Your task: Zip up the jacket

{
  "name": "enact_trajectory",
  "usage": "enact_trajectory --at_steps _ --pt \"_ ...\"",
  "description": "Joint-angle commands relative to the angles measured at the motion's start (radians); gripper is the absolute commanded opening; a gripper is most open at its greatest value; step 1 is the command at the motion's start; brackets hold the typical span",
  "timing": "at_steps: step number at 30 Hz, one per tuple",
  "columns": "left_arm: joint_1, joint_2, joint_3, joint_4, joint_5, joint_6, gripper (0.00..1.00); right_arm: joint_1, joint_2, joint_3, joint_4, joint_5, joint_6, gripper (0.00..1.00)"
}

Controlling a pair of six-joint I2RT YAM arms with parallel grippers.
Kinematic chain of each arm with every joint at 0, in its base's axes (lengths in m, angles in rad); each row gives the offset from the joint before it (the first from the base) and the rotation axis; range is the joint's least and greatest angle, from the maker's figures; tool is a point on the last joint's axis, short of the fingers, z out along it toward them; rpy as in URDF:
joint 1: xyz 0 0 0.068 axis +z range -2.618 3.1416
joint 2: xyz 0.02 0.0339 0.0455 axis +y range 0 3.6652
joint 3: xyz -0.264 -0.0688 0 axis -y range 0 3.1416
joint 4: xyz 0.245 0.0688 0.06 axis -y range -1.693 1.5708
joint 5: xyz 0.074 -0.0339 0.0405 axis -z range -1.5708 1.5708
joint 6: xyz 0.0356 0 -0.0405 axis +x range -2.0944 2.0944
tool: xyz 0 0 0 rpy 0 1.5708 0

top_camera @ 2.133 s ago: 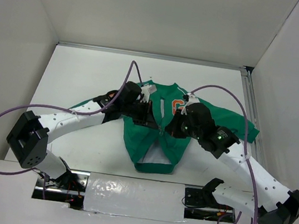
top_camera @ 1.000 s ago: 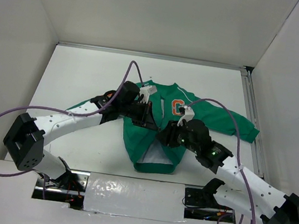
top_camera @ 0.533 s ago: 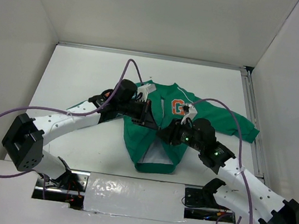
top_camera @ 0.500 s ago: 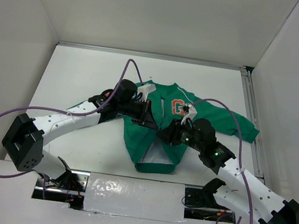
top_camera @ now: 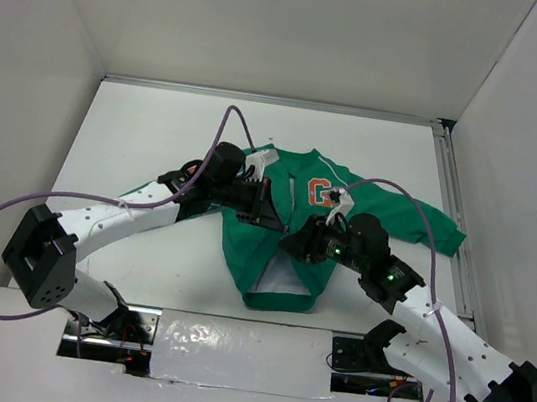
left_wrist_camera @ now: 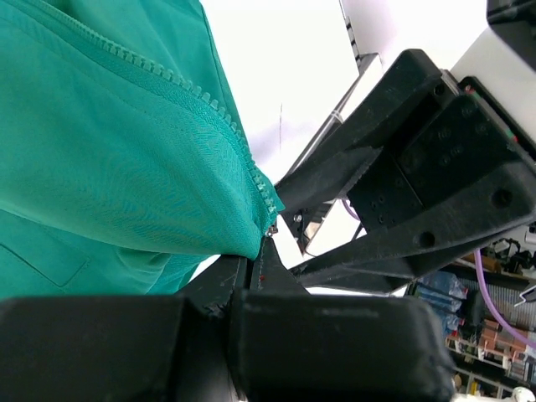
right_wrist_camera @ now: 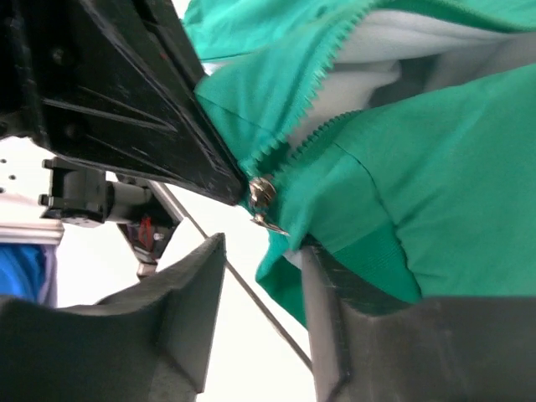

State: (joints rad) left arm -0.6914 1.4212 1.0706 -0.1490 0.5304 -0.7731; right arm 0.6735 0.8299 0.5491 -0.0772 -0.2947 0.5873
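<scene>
Mid-worktop [top_camera: 159, 124], the left pincer [left_wrist_camera: 261, 251] clamps the jacket [top_camera: 388, 214] taut by its zipper edge, so the right pincer [right_wrist_camera: 261, 251], standing apart, can likely close on the slider [right_wrist_camera: 262, 193].

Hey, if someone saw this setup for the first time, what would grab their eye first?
The green jacket with its orange G patch, spread mid-way across the white table. Both arms meet over its front: the left gripper is shut on the zipper edge, and the right gripper stands open right by the silver zipper pull.
</scene>
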Motion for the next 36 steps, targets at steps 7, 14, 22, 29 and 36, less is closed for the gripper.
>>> enact_trajectory --at_steps 7,14,22,29,36 --pt "0.004 -0.036 0.008 0.057 -0.026 -0.028 0.00 0.031 -0.146 0.011 -0.098 0.049 0.075 1.00" --pt "0.006 -0.030 0.019 0.065 -0.021 -0.046 0.00 0.066 -0.072 -0.008 0.048 -0.050 0.111 1.00" --pt "0.006 -0.044 0.012 0.068 -0.023 -0.064 0.00 0.066 0.029 -0.017 0.212 -0.067 0.138 1.00" --pt "0.009 -0.061 -0.001 0.072 -0.010 -0.069 0.00 0.046 0.037 -0.054 0.283 -0.012 0.195 1.00" --pt "0.013 -0.076 -0.017 0.080 -0.001 -0.075 0.00 0.014 0.011 -0.090 0.321 -0.018 0.212 1.00"
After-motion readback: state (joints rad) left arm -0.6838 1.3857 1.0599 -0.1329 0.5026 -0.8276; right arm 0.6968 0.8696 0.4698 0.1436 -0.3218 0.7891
